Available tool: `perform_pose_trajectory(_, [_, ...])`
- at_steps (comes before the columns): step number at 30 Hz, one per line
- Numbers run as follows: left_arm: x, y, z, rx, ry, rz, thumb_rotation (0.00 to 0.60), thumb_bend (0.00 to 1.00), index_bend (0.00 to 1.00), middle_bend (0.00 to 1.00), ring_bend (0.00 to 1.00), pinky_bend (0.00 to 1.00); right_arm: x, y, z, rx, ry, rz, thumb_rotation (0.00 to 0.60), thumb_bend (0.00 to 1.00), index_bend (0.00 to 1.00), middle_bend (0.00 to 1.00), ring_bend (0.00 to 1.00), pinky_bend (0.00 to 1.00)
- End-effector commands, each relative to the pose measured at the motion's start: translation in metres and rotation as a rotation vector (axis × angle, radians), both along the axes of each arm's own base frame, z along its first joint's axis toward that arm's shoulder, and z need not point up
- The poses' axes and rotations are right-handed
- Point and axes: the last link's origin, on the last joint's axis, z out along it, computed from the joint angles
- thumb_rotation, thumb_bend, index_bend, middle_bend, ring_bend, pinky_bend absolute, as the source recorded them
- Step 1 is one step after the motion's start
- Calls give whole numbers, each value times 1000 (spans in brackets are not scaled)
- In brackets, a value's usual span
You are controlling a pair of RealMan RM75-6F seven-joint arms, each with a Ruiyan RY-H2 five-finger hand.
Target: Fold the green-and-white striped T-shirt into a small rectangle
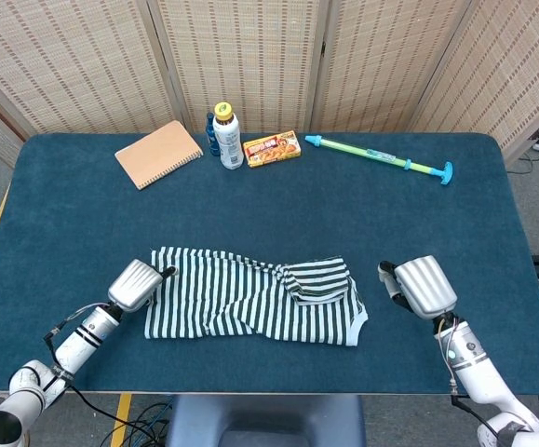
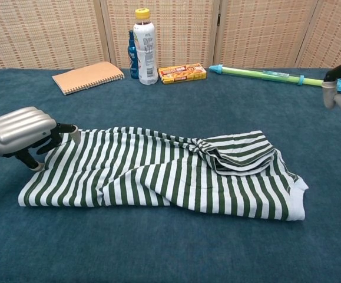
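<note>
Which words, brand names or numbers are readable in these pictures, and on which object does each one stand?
None can be read.
White bottle: print on the label, too blurred.
Orange box: red lettering, too small.
Green pump: small label, unreadable.
Notebook: plain cover, no text visible.
Striped T-shirt: no print visible.

I work in what looks like a staged test room, not a home. My surface (image 1: 83, 223) is covered in dark blue felt, and woven folding screens (image 1: 250, 56) close it off behind. Unrelated props line the far edge: a spiral notebook (image 1: 158, 154), a bottle (image 1: 227, 136), a snack box (image 1: 272, 148), a toy water pump (image 1: 377, 157). Cables (image 1: 139, 424) trail on the floor.
</note>
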Motion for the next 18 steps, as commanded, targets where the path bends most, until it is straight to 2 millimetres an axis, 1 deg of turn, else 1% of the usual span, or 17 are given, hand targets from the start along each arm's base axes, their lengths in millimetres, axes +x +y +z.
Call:
perform_pose_trajectory(1, [0,1,2,-1,-17,8,600,175,388,822,779,928,0,0,0,1,-2,-2,600,507,742,966,1000,1000])
perform_pose_trajectory(4, [0,1,4,-2,-27,12,600,196,416,822,779,928,-1,0,0,1,-5,-3,600,507,742,966,1000,1000])
perform_pose_trajectory(9, [0,0,4,-1,-29,12,600,336,459,822,779,927,-2,0,-1,4,-5,-5,600,508,742,969,1000,1000])
perform_pose_trajectory(13, [1,0,5,-1,-37,10,600,377,480,822,779,927,-2,1,0,4,-6,-5,600,507,742,969,1000,1000])
perform_pose_trajectory(18, [2,0,7,-5,-72,28,600,394,505,822,779,926,-3,1,-1,6,-8,-6,600,506,742,970,1000,1000])
